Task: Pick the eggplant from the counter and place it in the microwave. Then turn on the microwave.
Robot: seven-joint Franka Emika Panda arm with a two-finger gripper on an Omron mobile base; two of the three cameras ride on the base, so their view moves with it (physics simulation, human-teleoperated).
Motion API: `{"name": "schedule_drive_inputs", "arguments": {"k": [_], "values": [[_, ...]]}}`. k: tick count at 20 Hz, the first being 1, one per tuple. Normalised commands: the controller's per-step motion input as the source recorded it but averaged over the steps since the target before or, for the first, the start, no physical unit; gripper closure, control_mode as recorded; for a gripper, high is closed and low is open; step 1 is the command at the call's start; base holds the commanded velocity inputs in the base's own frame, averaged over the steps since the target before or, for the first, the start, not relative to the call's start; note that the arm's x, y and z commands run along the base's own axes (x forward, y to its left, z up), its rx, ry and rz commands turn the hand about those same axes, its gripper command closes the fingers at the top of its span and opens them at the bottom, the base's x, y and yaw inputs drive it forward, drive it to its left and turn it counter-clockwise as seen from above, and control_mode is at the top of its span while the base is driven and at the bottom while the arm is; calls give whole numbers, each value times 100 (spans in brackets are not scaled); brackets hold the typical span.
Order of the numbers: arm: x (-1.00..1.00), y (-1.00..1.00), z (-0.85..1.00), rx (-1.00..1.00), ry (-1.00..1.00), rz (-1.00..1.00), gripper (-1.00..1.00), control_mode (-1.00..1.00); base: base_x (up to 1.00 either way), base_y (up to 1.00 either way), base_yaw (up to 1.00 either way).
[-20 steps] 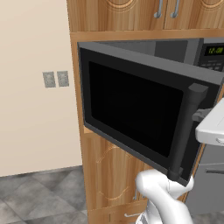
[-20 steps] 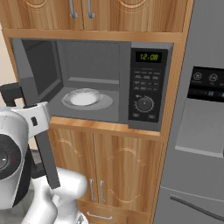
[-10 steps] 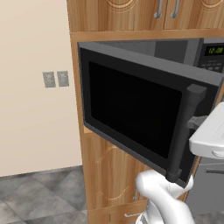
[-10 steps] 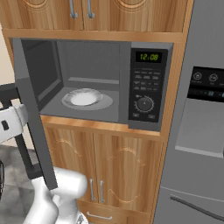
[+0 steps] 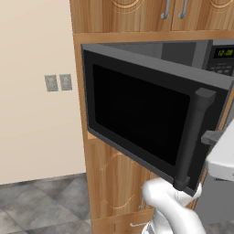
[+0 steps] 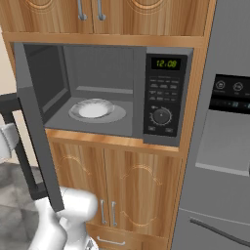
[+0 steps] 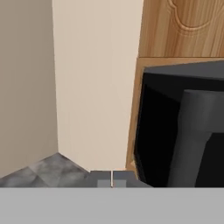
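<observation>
The microwave point(image 6: 105, 93) sits in a wooden cabinet recess with its door point(image 5: 146, 121) swung wide open, the vertical bar handle point(image 5: 192, 137) at its free edge. Inside, a white dish lies on the grey turntable. The control panel point(image 6: 163, 95) shows a green display. The pincer point(image 7: 112, 180) is fully closed on nothing, just beside the door. The eggplant's place cannot be told.

The microwave point(image 6: 97, 93) is finished in matt dark grey, with a glossy black glass door point(image 5: 137, 119). The surrounding cabinets point(image 6: 132, 190) are grained, varnished wood. The floor point(image 5: 36, 205) is laid in grey stone tile.
</observation>
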Motion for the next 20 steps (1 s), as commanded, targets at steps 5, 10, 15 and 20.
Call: {"name": "schedule_drive_inputs", "arguments": {"k": [5,10,15,20], "values": [[-32,-76,0,1,-4,16,100,-100,0,0,0],[0,-67,-3,4,0,25,100,-100,0,0,0],[13,-52,-7,4,0,25,100,-100,0,0,0],[27,-27,-14,1,0,18,100,-100,0,0,0]]}}
